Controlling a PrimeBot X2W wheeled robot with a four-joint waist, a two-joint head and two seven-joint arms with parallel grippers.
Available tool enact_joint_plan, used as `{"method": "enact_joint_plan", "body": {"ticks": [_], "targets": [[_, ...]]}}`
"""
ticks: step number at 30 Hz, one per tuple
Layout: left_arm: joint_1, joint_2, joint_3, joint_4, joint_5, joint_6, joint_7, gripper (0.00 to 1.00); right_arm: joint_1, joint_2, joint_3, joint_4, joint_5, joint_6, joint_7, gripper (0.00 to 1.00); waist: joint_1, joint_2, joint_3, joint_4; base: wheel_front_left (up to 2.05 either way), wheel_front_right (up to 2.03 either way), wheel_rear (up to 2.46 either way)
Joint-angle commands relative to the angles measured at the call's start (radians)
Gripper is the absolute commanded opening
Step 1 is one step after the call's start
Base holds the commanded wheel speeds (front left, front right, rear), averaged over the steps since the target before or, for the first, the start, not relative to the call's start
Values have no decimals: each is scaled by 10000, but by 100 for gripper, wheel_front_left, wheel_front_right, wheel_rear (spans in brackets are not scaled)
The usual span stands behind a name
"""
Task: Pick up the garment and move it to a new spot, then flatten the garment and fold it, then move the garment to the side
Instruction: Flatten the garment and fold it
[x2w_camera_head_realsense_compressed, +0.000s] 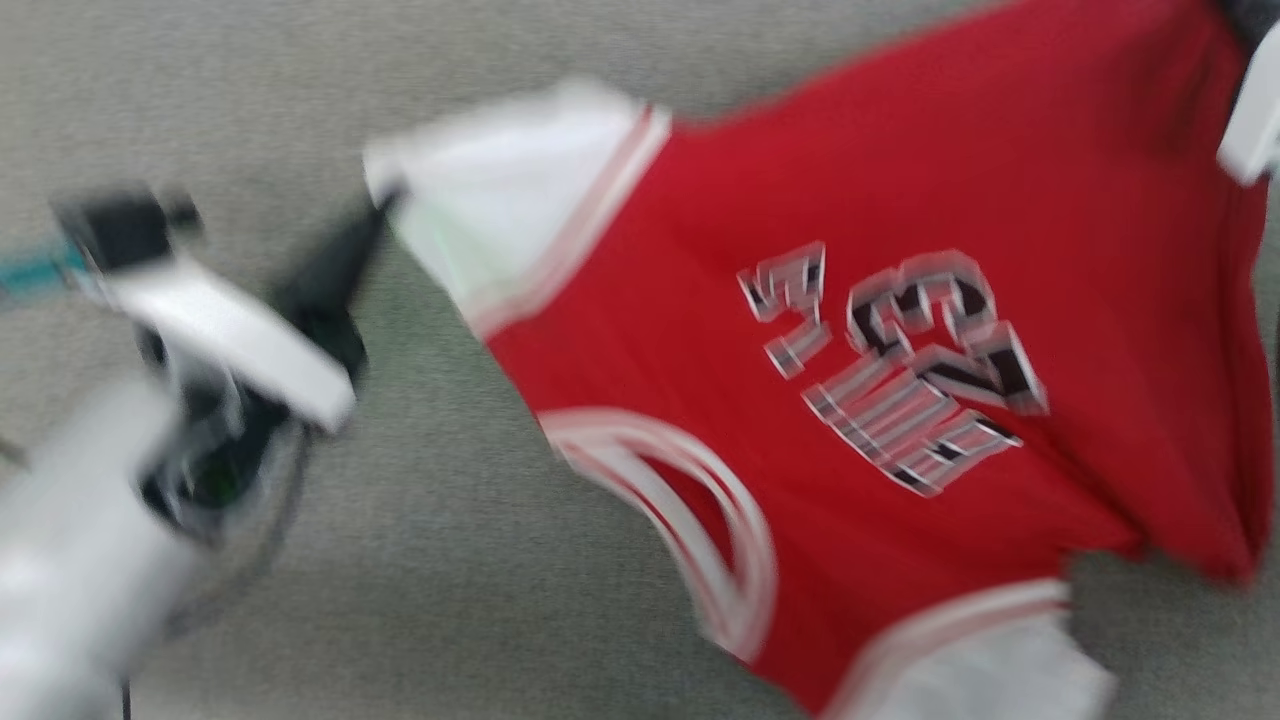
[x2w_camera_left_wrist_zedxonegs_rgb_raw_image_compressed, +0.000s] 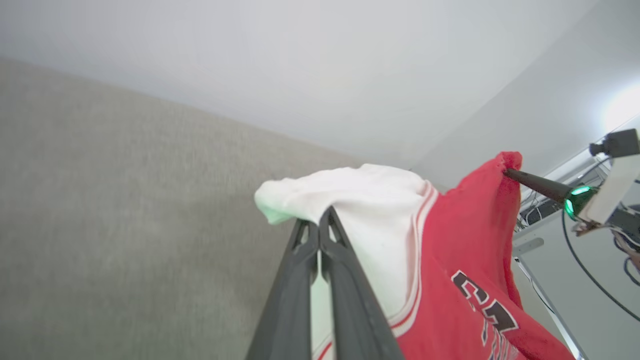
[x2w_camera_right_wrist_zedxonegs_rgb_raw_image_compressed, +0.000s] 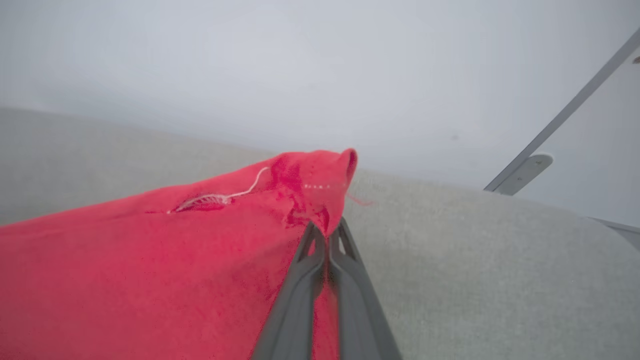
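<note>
The left gripper (x2w_camera_head_realsense_compressed: 385, 205) has its two long dark fingers pressed together on the edge of a white sleeve (x2w_camera_head_realsense_compressed: 500, 190). The left wrist view shows this up close: the gripper (x2w_camera_left_wrist_zedxonegs_rgb_raw_image_compressed: 317, 222) is clamped on soft, rumpled white cloth (x2w_camera_left_wrist_zedxonegs_rgb_raw_image_compressed: 370, 200) that bulges over the tips. From there the garment (x2w_camera_head_realsense_compressed: 850, 200) stretches rightward, a red jersey with red-and-white striped bands where each sleeve joins the body. A white-trimmed curved neckline (x2w_camera_head_realsense_compressed: 700, 520) lies at its lower edge in the head view. The black, white-outlined lettering and number (x2w_camera_head_realsense_compressed: 900, 370) sit mid-chest, smeared by blur. A second white sleeve (x2w_camera_head_realsense_compressed: 1000, 670) hangs at the bottom right.

Under it all lies a grey, finely woven surface (x2w_camera_head_realsense_compressed: 450, 560), matte and flat. I cannot tell whether the cloth touches it.

Farthest right, the right gripper (x2w_camera_right_wrist_zedxonegs_rgb_raw_image_compressed: 327, 230) is closed on a bunched red corner of the garment (x2w_camera_right_wrist_zedxonegs_rgb_raw_image_compressed: 150, 260), which peaks into a small fold above the tips. That close view brings out a loose white thread (x2w_camera_right_wrist_zedxonegs_rgb_raw_image_compressed: 220, 197) across the red knit. From the left wrist, the same gripper (x2w_camera_left_wrist_zedxonegs_rgb_raw_image_compressed: 507, 172) appears as a thin dark point biting the red corner, with a green light (x2w_camera_left_wrist_zedxonegs_rgb_raw_image_compressed: 577, 197) glowing on its wrist.
</note>
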Motion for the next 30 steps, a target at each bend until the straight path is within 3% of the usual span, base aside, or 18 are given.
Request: {"method": "enact_joint_plan", "body": {"ticks": [1,10,16,22,30], "targets": [[-935,-111,269,416,-55,-37,98,0,-589,233,-341,283,-211,-25,-410,0,0,0,123,-252,0,0,0],[-5917,-635,1552,3480,-139,-26,471,0,-3823,1478,-1799,1710,-1619,-26,-2177,0,0,0,1054,-1047,0,0,0],[-8455,-869,2145,4428,-231,-7,5,0,-5497,1954,-2601,2449,-2825,-37,-3739,0,0,0,1368,-1291,0,0,0],[-8860,-943,2269,4231,-580,-7,-239,0,-5929,2074,-2914,3054,-3398,-39,-4736,0,0,0,1343,-1307,0,0,0],[-5517,-860,1664,2430,-1665,-8,-340,0,-4051,1765,-2153,3624,-2746,-37,-4739,0,0,0,934,-1096,0,0,0]]}}
